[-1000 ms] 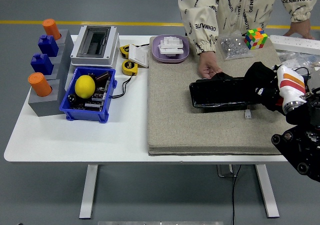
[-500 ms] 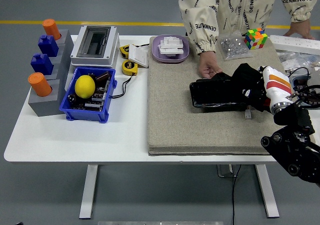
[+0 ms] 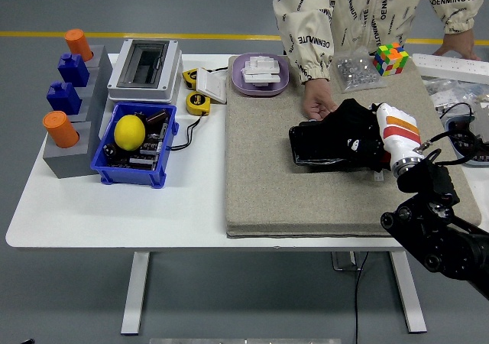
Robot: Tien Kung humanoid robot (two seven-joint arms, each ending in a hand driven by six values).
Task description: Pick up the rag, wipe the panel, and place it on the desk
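A black panel [image 3: 312, 145] lies on the grey felt mat [image 3: 267, 183], right of centre. My right hand [image 3: 356, 136] reaches in from the lower right and rests on the panel's right half, its fingers curled over a black rag [image 3: 345, 122] pressed onto the panel. Rag and panel are both black, so the rag's outline is hard to make out. A person at the far side steadies the panel's upper edge with one hand [image 3: 316, 102]. My left arm does not show.
Behind the panel stand a purple bowl [image 3: 260, 85] of white pieces, a bag of metal parts [image 3: 355, 70] and a colour cube [image 3: 390, 58]. At left are a blue bin [image 3: 134, 168] with a lemon [image 3: 129, 131], a grey box [image 3: 145, 70] and a peg block [image 3: 67, 141].
My right hand has slid left across the panel with the rag, from its right end to its middle. The person's hand has stayed on the panel's edge.
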